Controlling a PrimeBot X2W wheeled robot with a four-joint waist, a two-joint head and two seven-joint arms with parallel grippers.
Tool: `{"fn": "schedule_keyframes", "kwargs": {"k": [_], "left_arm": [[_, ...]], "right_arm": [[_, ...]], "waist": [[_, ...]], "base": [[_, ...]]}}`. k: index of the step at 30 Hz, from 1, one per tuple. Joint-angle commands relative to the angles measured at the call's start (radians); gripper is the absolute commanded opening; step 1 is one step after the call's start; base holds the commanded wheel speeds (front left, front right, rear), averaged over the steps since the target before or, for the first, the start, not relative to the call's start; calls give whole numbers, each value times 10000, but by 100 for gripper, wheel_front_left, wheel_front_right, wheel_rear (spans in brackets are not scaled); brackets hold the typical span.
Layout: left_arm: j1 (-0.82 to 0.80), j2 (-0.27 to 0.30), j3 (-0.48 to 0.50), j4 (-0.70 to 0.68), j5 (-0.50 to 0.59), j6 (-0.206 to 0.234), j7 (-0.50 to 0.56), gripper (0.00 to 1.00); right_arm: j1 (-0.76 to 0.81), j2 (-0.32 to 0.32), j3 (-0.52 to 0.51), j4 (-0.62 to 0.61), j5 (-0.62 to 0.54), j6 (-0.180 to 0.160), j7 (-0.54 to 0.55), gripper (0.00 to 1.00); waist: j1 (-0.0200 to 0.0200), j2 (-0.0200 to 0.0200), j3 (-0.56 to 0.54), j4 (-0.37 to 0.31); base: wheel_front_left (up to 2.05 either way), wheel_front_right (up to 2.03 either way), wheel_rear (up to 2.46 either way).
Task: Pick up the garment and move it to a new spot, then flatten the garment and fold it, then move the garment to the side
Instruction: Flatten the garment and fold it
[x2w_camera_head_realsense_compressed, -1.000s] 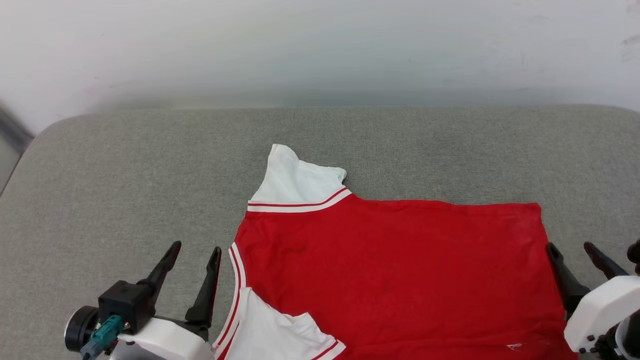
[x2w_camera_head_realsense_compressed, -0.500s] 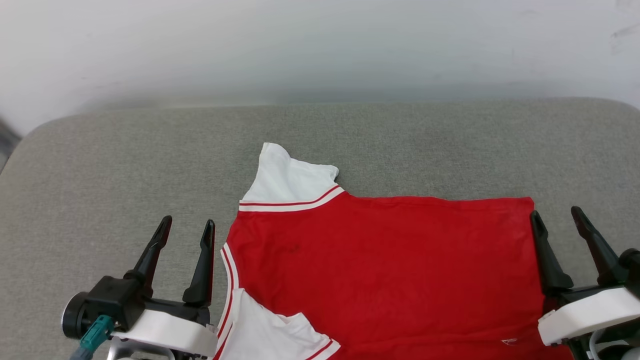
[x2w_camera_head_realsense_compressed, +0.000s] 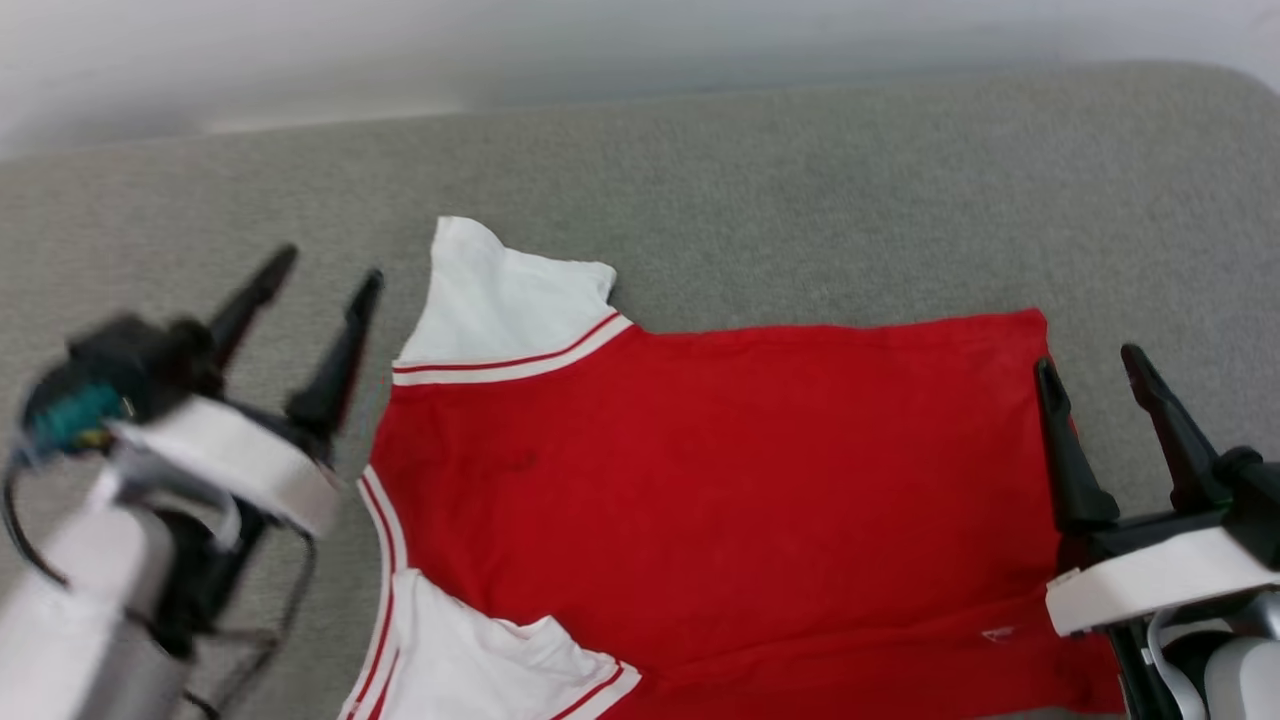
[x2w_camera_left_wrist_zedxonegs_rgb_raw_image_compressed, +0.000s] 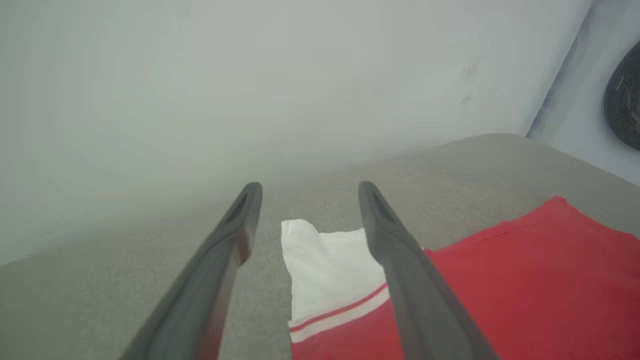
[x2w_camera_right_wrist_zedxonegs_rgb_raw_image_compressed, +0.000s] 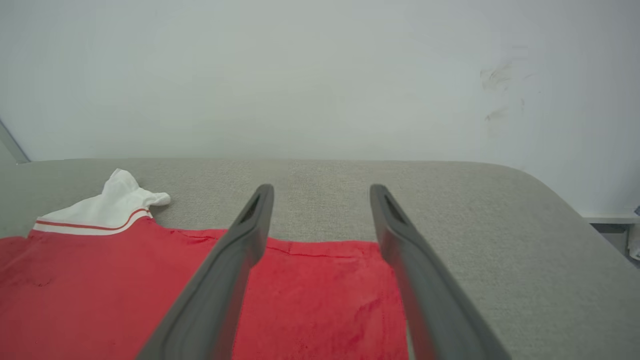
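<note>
1. Red garment (x2w_camera_head_realsense_compressed: 720, 480) lies flat on the grey padded surface (x2w_camera_head_realsense_compressed: 800, 170), between the two grippers.
2. Left gripper (x2w_camera_head_realsense_compressed: 332, 262): fingers spread, holding nothing; the white sleeve (x2w_camera_head_realsense_compressed: 500, 300) sits just right of its fingertips.
3. Right gripper (x2w_camera_head_realsense_compressed: 1088, 358): fingers spread, holding nothing; the garment's far corner lies beneath them.

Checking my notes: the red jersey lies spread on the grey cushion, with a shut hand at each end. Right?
No: the hands are open, not shut. The head view shows the left hand and right hand, fingers apart, flanking the red jersey on the grey cushion.
</note>
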Motion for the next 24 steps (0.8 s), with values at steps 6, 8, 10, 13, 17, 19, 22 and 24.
{"fn": "schedule_keyframes", "kwargs": {"k": [6, 8, 10, 13, 17, 19, 22, 24], "left_arm": [[-2429, 1279, -311, 665, -975, -590, 2915, 100], [-3097, 1658, -545, 862, -1282, -652, 4060, 100], [-3713, 1950, -815, 1037, -1627, -699, 5174, 100], [-4469, 2441, -1178, 1308, -1934, -716, 6714, 100], [-5181, 2721, -1442, 1710, -2492, -724, 8238, 100], [-5416, 2839, -1541, 1959, -2674, -720, 8840, 100], [-5738, 2893, -1532, 2261, -2861, -600, 9438, 100], [-5930, 3116, -1637, 2435, -2683, -589, 9780, 100]], "right_arm": [[-606, 186, 308, 129, -125, -4, -178, 100], [-743, 257, 404, 214, -230, -4, -259, 100], [-836, 399, 520, 309, -226, -4, -384, 100], [-876, 513, 641, 536, -198, -4, -540, 100], [-980, 662, 799, 972, -404, -4, -694, 100], [-1008, 737, 918, 1168, -313, -4, -810, 100], [-1008, 801, 997, 1435, -244, -4, -897, 100], [-1009, 839, 1050, 1617, -263, -4, -927, 100]], "waist": [[-1, 0, 1297, -935], [-1, 0, 1558, -1145], [-1, 0, 1760, -1348], [-1, 0, 2010, -1643], [-1, 0, 2303, -2019], [-1, 0, 2428, -2190], [-1, 0, 2642, -2413], [-1, 0, 2793, -2523]], "base": [[0, 0, 0], [0, 0, 0], [0, 0, 0], [0, 0, 0], [0, 0, 0], [0, 0, 0], [0, 0, 0], [0, 0, 0]]}}
